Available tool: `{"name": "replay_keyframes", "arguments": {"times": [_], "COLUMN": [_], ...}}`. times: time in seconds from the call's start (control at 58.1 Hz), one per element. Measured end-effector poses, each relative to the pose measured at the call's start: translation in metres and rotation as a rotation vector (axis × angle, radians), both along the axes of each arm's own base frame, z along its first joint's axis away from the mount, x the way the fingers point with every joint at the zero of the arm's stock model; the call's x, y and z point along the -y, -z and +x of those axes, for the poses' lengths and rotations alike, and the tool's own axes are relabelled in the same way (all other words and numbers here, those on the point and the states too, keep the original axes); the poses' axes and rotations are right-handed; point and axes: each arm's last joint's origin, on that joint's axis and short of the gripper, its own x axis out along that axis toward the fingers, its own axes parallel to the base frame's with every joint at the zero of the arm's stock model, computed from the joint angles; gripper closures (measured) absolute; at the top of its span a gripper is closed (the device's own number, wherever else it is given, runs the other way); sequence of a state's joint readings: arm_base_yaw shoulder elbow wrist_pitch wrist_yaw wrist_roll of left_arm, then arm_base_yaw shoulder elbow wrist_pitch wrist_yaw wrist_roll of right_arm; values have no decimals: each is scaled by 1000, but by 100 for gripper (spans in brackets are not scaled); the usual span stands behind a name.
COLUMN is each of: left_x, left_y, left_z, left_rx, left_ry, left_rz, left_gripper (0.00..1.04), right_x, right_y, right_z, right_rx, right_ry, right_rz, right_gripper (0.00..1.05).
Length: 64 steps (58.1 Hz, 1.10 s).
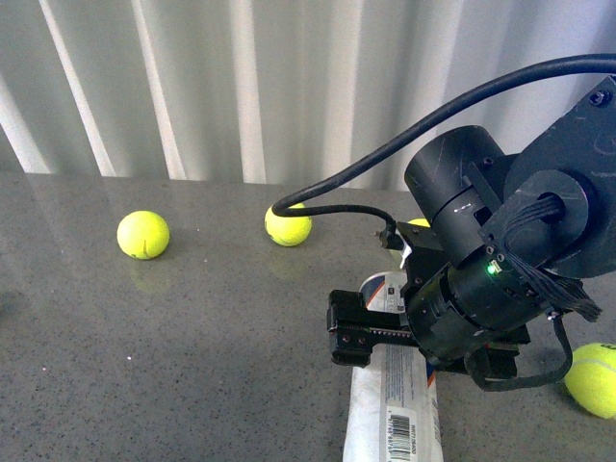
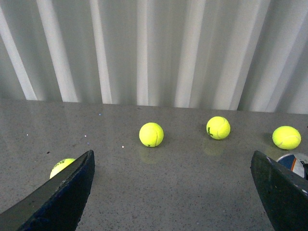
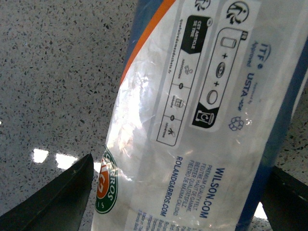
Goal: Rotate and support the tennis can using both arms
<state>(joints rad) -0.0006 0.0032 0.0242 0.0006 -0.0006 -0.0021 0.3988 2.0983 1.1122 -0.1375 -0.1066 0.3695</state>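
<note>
Lying on its side near the near edge of the bench [image 1: 192, 366], right of centre, the tennis can [image 1: 395, 404] ran lengthwise toward the far edge. The front view alone showed its barcode end and the bulky black right arm [image 1: 500, 241] over it, with a thick black cable [image 1: 385, 159] looping above and a small green light [image 1: 493, 269] on the wrist.

The right wrist view gave what the arm hid from the front. The right end effector [image 3: 180, 163] stood apart and straddled the can, with a strip of bench visible between one finger [image 3: 67, 192] and the can's side. Up close the can was a glossy, crinkled clear tube with a white label, blue and orange bands, fine black print and a round green-and-orange emblem.

Only the left wrist view showed the left end effector [image 2: 172, 154], its two wedge-shaped matte black fingers [image 2: 62, 197] spread wide with nothing between them. Four fuzzy yellow-green tennis balls [image 2: 151, 134] were scattered on the bench beyond it, one half hidden behind a finger, and a rounded end of the can peeked in beside the other finger.

The bench was grey speckled stone, polished enough to mirror the balls. A white ribbed backdrop [image 1: 241, 87] rose along its far edge.
</note>
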Motion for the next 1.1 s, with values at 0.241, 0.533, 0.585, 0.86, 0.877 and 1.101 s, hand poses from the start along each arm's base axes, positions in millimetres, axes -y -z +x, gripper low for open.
{"name": "replay_keyframes", "arguments": {"times": [0.241, 0.533, 0.585, 0.86, 0.877, 1.101], "left_x": [0, 0, 0, 0, 0, 0], "left_y": [0, 0, 0, 0, 0, 0], "left_z": [0, 0, 0, 0, 0, 0], "left_rx": [0, 0, 0, 0, 0, 0], "left_ry": [0, 0, 0, 0, 0, 0], "left_rz": [0, 0, 0, 0, 0, 0], "left_gripper": [7, 7, 7, 7, 7, 7], "right_x": [1, 1, 1, 1, 1, 6], "right_y": [2, -2, -3, -14, -16, -48], "right_z": [-1, 0, 0, 0, 1, -1], "right_rx": [19, 35, 41, 81, 88, 238], "right_ry": [1, -5, -7, -18, -18, -74], "right_rz": [-15, -16, -20, -35, -38, -86], "right_gripper": [41, 70, 74, 90, 92, 97]}}
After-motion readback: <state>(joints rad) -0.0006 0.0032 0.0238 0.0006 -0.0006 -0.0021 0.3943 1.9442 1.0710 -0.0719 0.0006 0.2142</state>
